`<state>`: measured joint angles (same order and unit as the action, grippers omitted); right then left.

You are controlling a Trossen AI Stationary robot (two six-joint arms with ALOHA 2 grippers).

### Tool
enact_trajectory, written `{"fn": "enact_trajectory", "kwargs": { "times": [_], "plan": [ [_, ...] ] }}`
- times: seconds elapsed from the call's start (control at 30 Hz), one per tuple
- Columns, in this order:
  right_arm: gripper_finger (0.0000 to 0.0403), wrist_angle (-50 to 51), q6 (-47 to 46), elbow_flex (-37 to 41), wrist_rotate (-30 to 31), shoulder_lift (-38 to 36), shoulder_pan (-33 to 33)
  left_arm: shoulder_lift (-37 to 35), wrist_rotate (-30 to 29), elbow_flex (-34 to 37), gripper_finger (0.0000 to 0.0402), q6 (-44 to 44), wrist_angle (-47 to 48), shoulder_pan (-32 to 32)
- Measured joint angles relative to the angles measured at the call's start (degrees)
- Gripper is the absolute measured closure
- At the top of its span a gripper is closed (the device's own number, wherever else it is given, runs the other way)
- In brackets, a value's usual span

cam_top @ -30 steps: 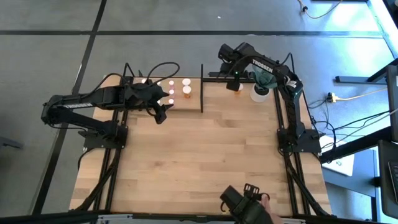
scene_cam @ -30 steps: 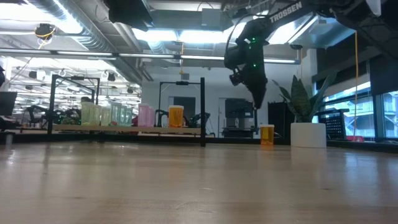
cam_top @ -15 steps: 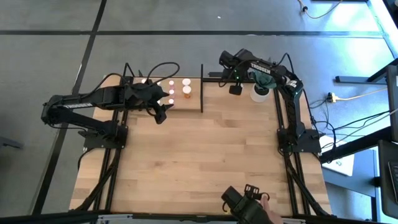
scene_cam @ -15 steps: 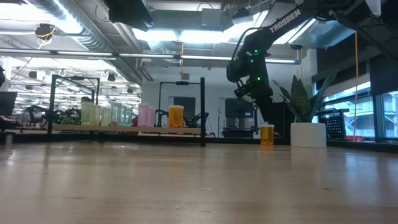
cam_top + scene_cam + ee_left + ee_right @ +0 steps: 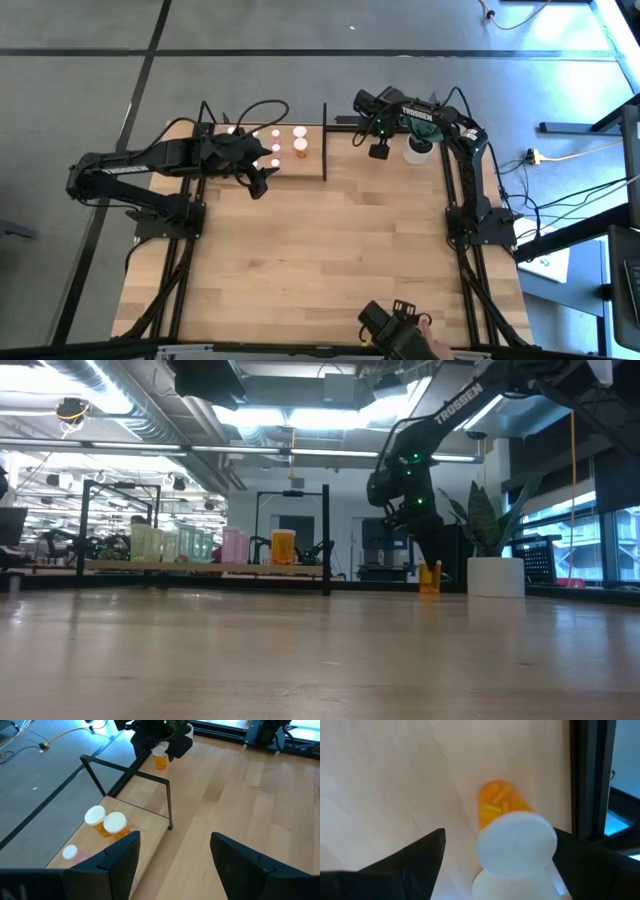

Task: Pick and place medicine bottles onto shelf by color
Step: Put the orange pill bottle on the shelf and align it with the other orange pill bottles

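Note:
An orange medicine bottle (image 5: 497,802) with a white cap (image 5: 516,840) stands upright on the table near its far edge (image 5: 430,578). My right gripper (image 5: 498,832) points down over it, open, one finger on either side of the cap. In the high view this gripper (image 5: 378,150) hides the bottle. The shelf (image 5: 255,170) lies at the far left and carries upright orange (image 5: 300,148) and pink (image 5: 276,148) bottles, and pale green ones (image 5: 165,543). My left gripper (image 5: 262,180) hangs open above the shelf's near edge, nothing between its fingers (image 5: 172,840).
A white plant pot (image 5: 418,150) stands just right of the orange bottle (image 5: 495,575). The shelf's black upright end bar (image 5: 324,140) stands left of my right gripper. A person's hand with a dark device (image 5: 400,325) shows at the table's near edge.
My right gripper has come down over the orange bottle, still pointing down and open. The bottle has stayed where it stood.

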<state>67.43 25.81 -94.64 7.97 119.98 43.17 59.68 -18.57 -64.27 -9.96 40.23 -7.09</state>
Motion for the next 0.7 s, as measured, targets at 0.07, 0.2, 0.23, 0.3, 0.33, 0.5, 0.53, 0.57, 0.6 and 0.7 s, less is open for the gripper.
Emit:
{"fn": "enact_trajectory", "kwargs": {
  "times": [0.07, 0.2, 0.23, 0.3, 0.33, 0.5, 0.53, 0.57, 0.6, 0.7],
  "plan": [
    [0.0063, -1.16, 0.02, 0.52, -0.57, 0.00, 0.12, 0.00, 0.00, 0.00, 0.0166, 0.00, 0.00, 0.00],
    [0.0074, -1.80, 0.00, 1.00, -0.68, 0.00, 0.19, 0.00, 0.00, 0.00, 0.0166, 0.00, 0.00, 0.00],
    [0.0077, -1.85, -0.02, 0.98, -0.68, 0.00, 0.19, 0.00, 0.00, 0.00, 0.0166, 0.00, 0.00, 0.00],
    [0.0085, -1.87, -0.02, 0.97, -0.70, 0.00, 0.16, 0.00, 0.00, 0.00, 0.0166, 0.00, 0.00, 0.00],
    [0.0089, -1.93, -0.03, 0.97, -0.70, 0.00, 0.16, 0.00, 0.00, 0.00, 0.0166, 0.00, 0.00, 0.00],
    [0.0122, -1.94, -0.14, 0.97, -0.68, 0.00, 0.16, 0.00, 0.00, 0.01, 0.0166, 0.00, 0.00, 0.00],
    [0.0131, -1.94, -0.16, 0.97, -0.68, 0.00, 0.16, 0.00, 0.00, 0.02, 0.0166, 0.00, 0.00, 0.00],
    [0.0139, -1.94, -0.16, 0.97, -0.68, 0.00, 0.16, 0.00, 0.00, 0.02, 0.0166, 0.00, 0.00, 0.00],
    [0.0147, -1.94, -0.18, 0.97, -0.68, 0.00, 0.16, 0.00, 0.00, 0.02, 0.0166, 0.00, 0.00, 0.00],
    [0.0173, -1.92, -0.45, 0.97, -0.66, 0.00, 0.16, 0.00, -0.01, 0.02, 0.0166, 0.00, 0.00, -0.01]
  ]
}}
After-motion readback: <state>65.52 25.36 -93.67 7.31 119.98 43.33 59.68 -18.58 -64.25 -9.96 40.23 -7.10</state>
